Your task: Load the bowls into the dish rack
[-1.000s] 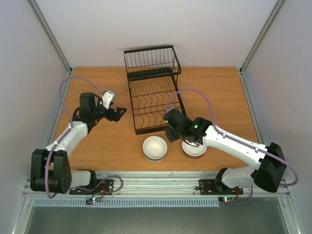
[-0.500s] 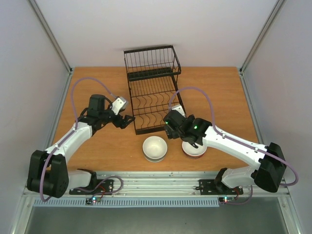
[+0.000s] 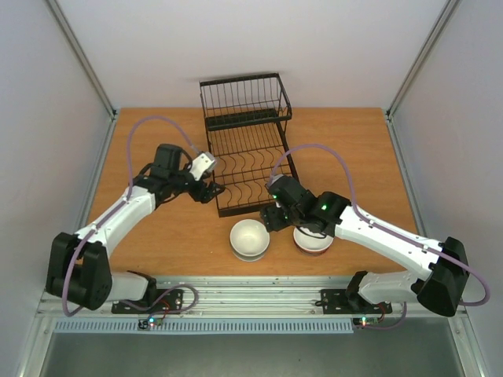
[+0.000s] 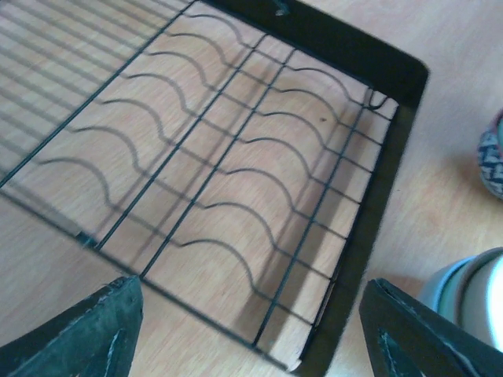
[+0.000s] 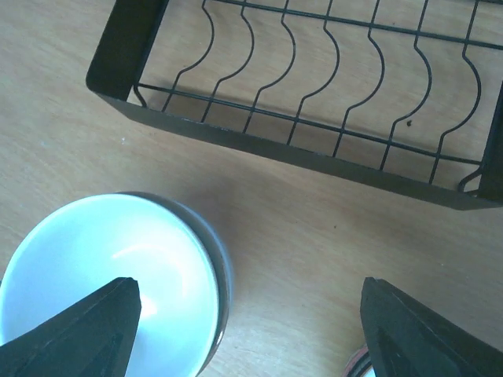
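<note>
The black wire dish rack stands mid-table with no bowls in it. Two bowl stacks sit in front of it. The pale one, white inside, also shows in the right wrist view and the left wrist view. The dark red one is partly under the right arm. A blue-and-white patterned bowl peeks in at the left wrist view's edge. My left gripper hangs open over the rack's near-left corner. My right gripper is open and empty between the stacks, one finger over the pale bowl.
The rack's taller basket section is at the far end. Bare wooden table lies on both sides of the rack. Metal frame posts and white walls close in the left and right edges.
My left gripper has swung right, from open table to the rack's near-left corner. The right arm has shifted only slightly, staying by the bowl stacks.
</note>
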Robot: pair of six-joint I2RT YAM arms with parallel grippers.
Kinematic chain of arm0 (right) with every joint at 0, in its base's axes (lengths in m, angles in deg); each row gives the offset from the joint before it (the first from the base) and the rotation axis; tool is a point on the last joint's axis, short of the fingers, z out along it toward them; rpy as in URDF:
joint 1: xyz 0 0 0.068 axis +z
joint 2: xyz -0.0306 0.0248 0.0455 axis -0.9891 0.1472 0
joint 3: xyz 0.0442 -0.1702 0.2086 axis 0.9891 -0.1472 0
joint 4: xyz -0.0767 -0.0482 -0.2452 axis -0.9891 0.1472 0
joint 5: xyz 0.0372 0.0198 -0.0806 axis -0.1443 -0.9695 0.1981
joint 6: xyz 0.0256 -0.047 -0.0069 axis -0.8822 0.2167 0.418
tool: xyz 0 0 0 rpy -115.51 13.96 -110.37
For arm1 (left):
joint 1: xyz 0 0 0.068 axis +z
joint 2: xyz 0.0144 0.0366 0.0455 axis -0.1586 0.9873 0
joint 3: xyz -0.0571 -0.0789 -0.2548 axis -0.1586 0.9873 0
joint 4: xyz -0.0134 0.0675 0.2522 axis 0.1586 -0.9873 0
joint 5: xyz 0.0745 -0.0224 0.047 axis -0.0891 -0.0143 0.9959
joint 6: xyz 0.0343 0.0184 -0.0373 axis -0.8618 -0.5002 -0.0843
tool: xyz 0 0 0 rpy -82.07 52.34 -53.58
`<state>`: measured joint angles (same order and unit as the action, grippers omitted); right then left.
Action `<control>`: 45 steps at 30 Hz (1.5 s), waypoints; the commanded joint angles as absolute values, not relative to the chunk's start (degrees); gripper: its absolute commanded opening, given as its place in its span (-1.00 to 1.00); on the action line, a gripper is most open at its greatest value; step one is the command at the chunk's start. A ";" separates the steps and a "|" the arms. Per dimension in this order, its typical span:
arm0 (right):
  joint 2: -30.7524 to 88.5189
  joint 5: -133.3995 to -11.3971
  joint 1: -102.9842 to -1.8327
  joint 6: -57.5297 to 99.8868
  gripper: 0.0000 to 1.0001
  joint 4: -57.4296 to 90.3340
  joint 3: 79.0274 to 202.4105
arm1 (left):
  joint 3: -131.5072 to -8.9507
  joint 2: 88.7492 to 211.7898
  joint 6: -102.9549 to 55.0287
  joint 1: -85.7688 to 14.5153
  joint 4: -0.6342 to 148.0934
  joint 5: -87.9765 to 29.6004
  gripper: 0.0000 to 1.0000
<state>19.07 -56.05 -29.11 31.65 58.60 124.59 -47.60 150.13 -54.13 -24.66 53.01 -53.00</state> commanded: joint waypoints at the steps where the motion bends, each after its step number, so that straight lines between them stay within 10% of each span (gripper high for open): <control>1: 19.32 -57.59 -28.87 29.88 0.57 58.99 123.94 | -53.67 152.44 -55.20 -29.92 44.27 -51.63 0.49; 18: 18.58 -53.59 -28.89 25.43 0.61 58.84 119.97 | -56.50 155.20 -64.22 -51.69 25.37 -39.82 -0.36; 30: 16.09 -54.38 -28.89 23.70 0.61 58.36 116.84 | -56.59 157.49 -62.13 -53.07 30.64 -33.11 -0.02; 40: 17.05 -53.51 -28.89 23.77 0.62 58.22 116.42 | -56.89 158.95 -62.70 -53.29 27.85 -35.25 -0.76; 45: 17.78 -53.35 -28.88 23.69 0.62 57.96 116.25 | -58.42 158.99 -63.55 -53.25 24.68 -37.82 -0.37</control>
<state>17.17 -54.34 -29.11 24.75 58.71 116.81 -56.47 158.46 -62.57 -53.11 27.88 -35.67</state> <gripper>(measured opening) 0.808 0.254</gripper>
